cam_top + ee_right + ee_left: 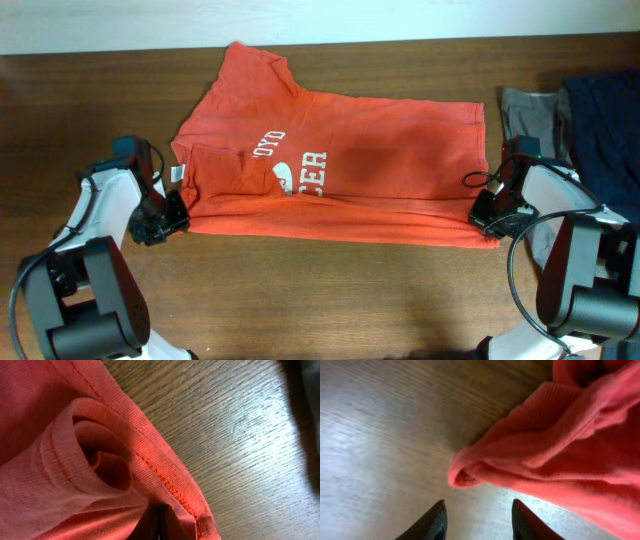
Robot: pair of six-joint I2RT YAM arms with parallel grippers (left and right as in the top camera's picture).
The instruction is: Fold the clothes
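Overhead view: orange-red T-shirt (340,170), partly folded and print upward, lies across the middle of the table (330,300). Left gripper (172,215) sits at the shirt's near-left corner, jaws apart and empty, with the fabric just ahead of its fingertips. Right gripper (484,215) is closed, pinching the hem at the near-right corner. A grey garment (530,110) and a dark blue garment (605,110) lie at the right edge.

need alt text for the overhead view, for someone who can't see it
An orange-red T-shirt, partly folded with some white print showing, lies on a wooden table. The left end effector is at its near left corner, the right end effector at its near right corner. A grey cloth and a dark blue cloth lie at the right edge.
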